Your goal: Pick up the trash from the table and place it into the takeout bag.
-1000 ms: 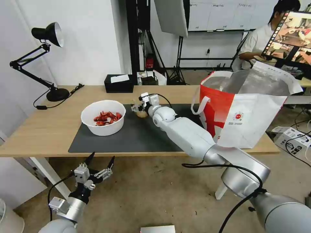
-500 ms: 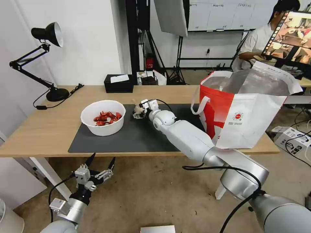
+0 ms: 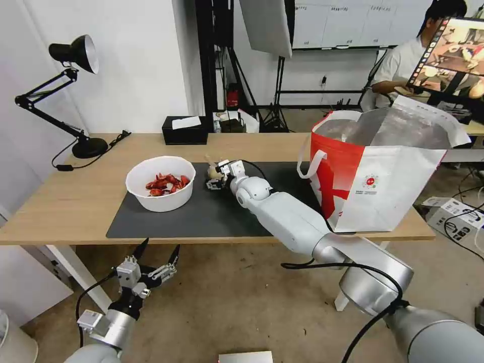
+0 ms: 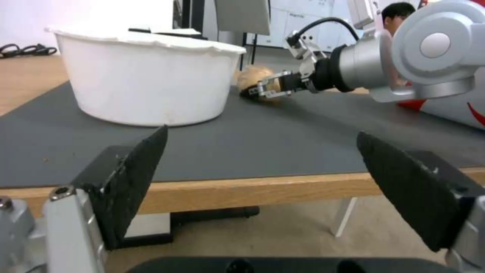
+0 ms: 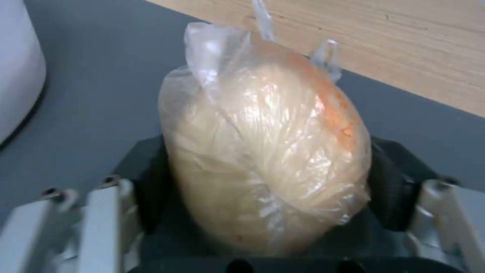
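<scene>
Fingers (image 3: 174,250) of left gripper (image 3: 157,249) spread wide, empty, parked below worktop (image 3: 70,201) front edge. Bowl (image 3: 160,182) on mat (image 3: 212,212) left end. Right gripper (image 3: 216,176) fingers closing on plastic-wrapped lump (image 5: 263,148) mid-mat, near back edge. Step: grasp under way. Next calls for lift, carry rightward over bag (image 3: 383,171) at right end.

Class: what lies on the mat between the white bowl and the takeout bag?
In the head view, the right gripper closing on the beige lump, between the white bowl and takeout bag.
</scene>
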Controlling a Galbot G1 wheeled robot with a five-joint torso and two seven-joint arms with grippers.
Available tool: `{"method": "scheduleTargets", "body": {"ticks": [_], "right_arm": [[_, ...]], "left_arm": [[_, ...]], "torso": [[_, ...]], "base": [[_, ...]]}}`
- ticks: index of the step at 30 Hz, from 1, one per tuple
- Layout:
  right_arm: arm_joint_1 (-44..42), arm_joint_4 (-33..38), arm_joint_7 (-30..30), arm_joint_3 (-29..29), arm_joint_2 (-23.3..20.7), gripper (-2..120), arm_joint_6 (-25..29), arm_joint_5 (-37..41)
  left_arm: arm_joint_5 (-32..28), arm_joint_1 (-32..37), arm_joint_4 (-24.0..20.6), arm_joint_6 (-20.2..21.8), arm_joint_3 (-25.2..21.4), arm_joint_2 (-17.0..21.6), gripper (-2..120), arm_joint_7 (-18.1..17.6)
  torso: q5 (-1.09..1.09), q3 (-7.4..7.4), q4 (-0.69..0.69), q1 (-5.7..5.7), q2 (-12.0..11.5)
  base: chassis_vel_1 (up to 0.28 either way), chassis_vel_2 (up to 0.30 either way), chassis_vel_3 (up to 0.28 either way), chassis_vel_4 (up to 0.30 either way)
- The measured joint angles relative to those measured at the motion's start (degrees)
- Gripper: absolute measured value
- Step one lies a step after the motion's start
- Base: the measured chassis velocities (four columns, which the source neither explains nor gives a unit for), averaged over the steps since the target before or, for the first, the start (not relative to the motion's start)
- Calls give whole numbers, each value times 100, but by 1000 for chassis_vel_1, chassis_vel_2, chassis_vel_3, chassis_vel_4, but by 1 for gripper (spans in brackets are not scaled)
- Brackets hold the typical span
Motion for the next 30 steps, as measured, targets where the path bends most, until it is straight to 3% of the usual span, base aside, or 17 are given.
{"method": "scheduleTargets", "body": {"ticks": [6,8,11,15,18,19,22,23,26,27,30], "right_arm": [[-41,37,-2,19,-64,48,33,1],[-63,84,1,36,-94,44,39,2],[-172,405,127,87,-278,30,109,14],[-306,891,306,97,-526,20,253,-47],[-679,2064,798,102,-1218,10,518,-269],[-679,2064,798,102,-1218,10,518,-269],[-1243,3415,1347,283,-1921,8,806,-497],[-1243,3415,1347,283,-1921,8,806,-497],[-1825,4576,1558,707,-2574,8,1119,-649],[-1825,4576,1558,707,-2574,8,1119,-649],[-2241,5432,1603,1199,-3144,7,1377,-701]], "left_arm": [[0,-10,13,-13,16,2,100,1],[0,-11,13,-16,18,3,100,1],[0,-9,13,-26,19,7,100,1],[0,-1,2,-33,20,9,100,2],[1,18,-15,-38,18,14,100,2],[1,18,-15,-38,18,14,100,2],[19,25,-17,-43,44,10,100,1],[19,25,-17,-43,44,10,100,1],[61,5,-18,-44,125,-5,100,-5],[61,5,-18,-44,125,-5,100,-5],[73,-10,-60,-23,229,-29,100,-28]], "torso": [[0,0,1,0,0],[0,0,0,0,0],[0,1,-3,1,0],[0,1,-2,1,-1],[1,0,-2,1,0],[1,0,-2,1,0],[2,1,-4,0,0],[2,1,-4,0,0],[2,0,-1,0,0],[2,0,-1,0,0],[2,0,-4,0,0]], "base": [[0,0,0,0],[0,0,0,0],[0,0,0,0],[0,0,0,0],[0,0,0,0],[0,0,0,0],[0,0,0,0],[0,0,0,0],[0,0,0,0],[0,0,0,0],[0,0,0,0]]}}
